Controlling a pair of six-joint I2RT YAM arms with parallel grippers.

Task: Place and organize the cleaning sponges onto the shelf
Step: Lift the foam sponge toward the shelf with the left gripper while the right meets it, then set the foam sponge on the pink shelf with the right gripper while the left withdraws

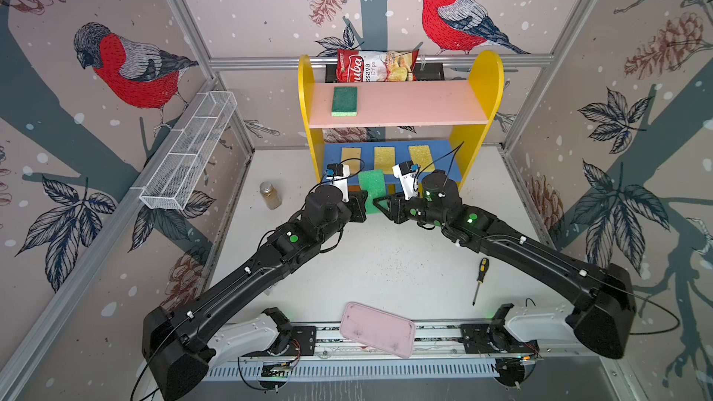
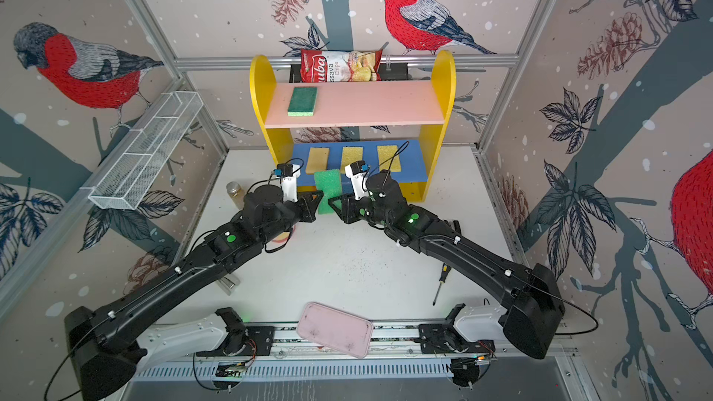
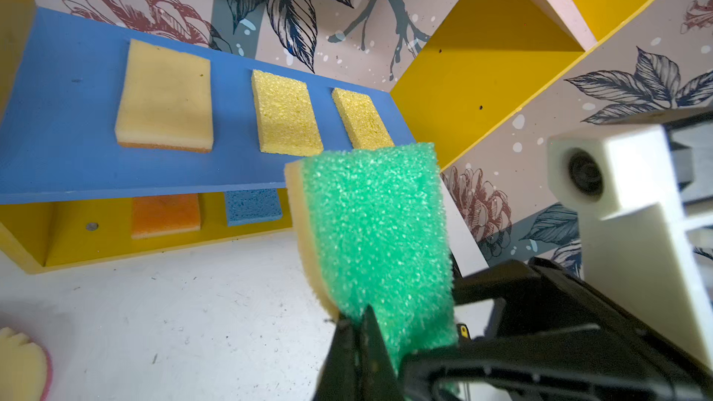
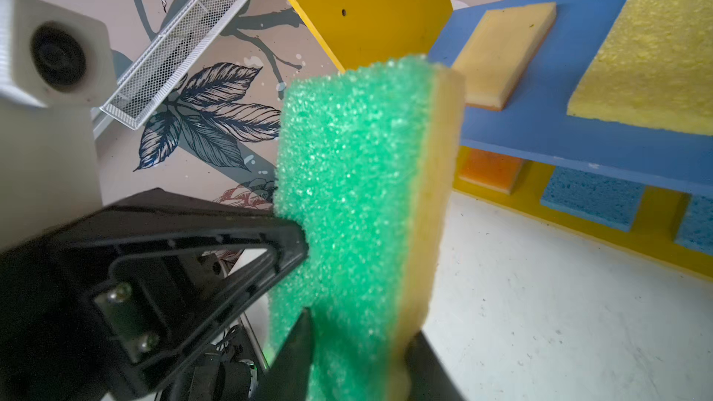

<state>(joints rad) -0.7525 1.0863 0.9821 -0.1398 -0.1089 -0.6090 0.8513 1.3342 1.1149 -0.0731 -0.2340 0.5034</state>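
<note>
Mid-air, just in front of the shelf (image 1: pixel 485 82): green-yellow sponge (image 1: pixel 371 191) on edge, both claws on its lower end. Your left claw (image 3: pixel 355 322) is clenched on it; right claw (image 4: pixel 362 327) grips both faces too. Reads as a hand-off, prob. so the right arm can reach the pink board (image 1: pixel 416 104) beside the dark green sponge (image 1: pixel 344 101). Blue board (image 1: pixel 332 156) has three already.

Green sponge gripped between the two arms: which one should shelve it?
Right, probably. Both the left gripper and right gripper pinch the green sponge; the pink board is bare on the right gripper's side, the dark green sponge sitting at its left end.
</note>
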